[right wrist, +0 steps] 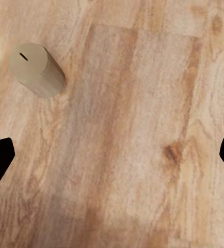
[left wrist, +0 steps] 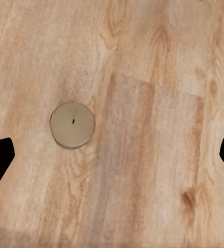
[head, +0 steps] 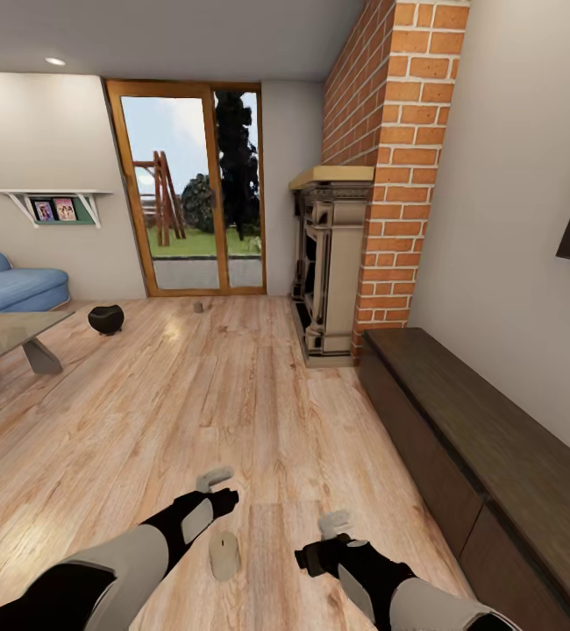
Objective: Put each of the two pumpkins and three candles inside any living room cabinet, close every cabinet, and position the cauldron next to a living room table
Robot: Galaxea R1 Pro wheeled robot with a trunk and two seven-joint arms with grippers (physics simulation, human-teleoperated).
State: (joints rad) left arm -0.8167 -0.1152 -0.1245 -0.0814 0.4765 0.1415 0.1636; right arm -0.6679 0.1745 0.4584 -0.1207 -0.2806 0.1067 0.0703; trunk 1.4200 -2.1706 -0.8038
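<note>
Your left gripper (head: 217, 487) and right gripper (head: 333, 533) hang with jaws spread, empty, over the floor (head: 259, 394). Between them stands a stubby cream candle (head: 224, 556). Farther off: cabinet (head: 487, 456), cauldron (head: 106, 318), table (head: 9, 337), another candle (head: 199, 307). No writing readable.

A home living room: brick chimney above a fireplace (head: 327, 263), blue sofa (head: 13, 285), wood floor (head: 188, 394), glass garden door (head: 193, 188).
</note>
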